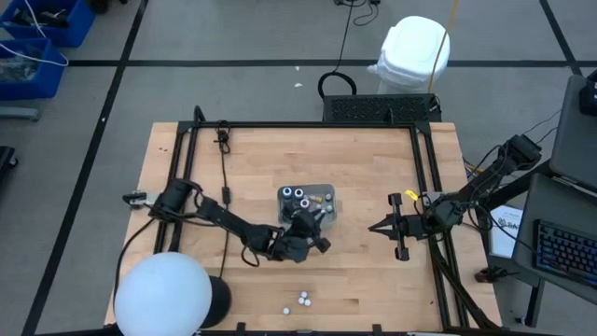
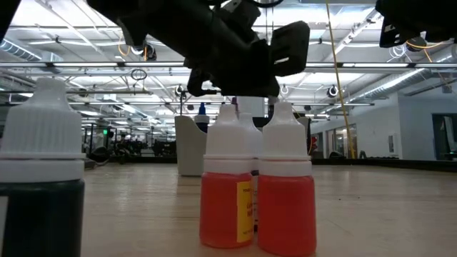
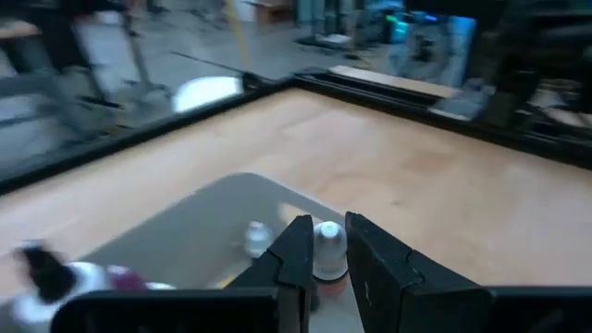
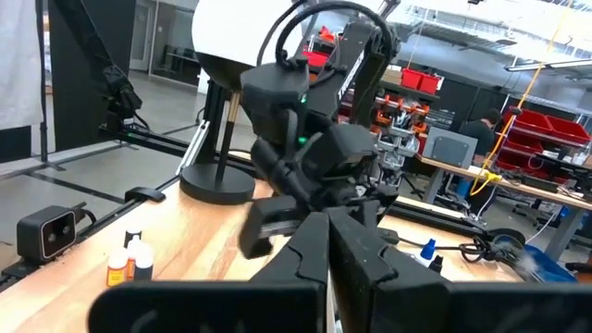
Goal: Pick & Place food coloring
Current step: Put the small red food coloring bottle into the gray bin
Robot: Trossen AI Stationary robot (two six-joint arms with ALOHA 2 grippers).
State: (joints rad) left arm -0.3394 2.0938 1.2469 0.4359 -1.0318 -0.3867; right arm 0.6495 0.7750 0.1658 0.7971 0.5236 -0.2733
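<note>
One small bottle (image 3: 327, 248) of food coloring stands up straight between the two dark fingers of the left gripper (image 3: 324, 259). Its white cap points up and its long side runs up and down. The fingers sit close on each side of it, open only a little, so they seem to be holding it. Right under and behind the bottle is the grey tray (image 3: 199, 217). From above, the left gripper (image 1: 308, 229) hangs over the near edge of that tray (image 1: 328, 196), and a few bigger dark bottles (image 1: 295, 194) already stand inside. So the drop spot looks to be straight below the fingers, just a bit farther in.

Nearer the front edge of the table (image 1: 373, 159), three more little bottles (image 1: 300, 300) wait in a bunch. The left arm is closer to them.

Off to the right, the right gripper (image 1: 392, 227) rests well apart from the tray, fingers shut tight on nothing.
</note>
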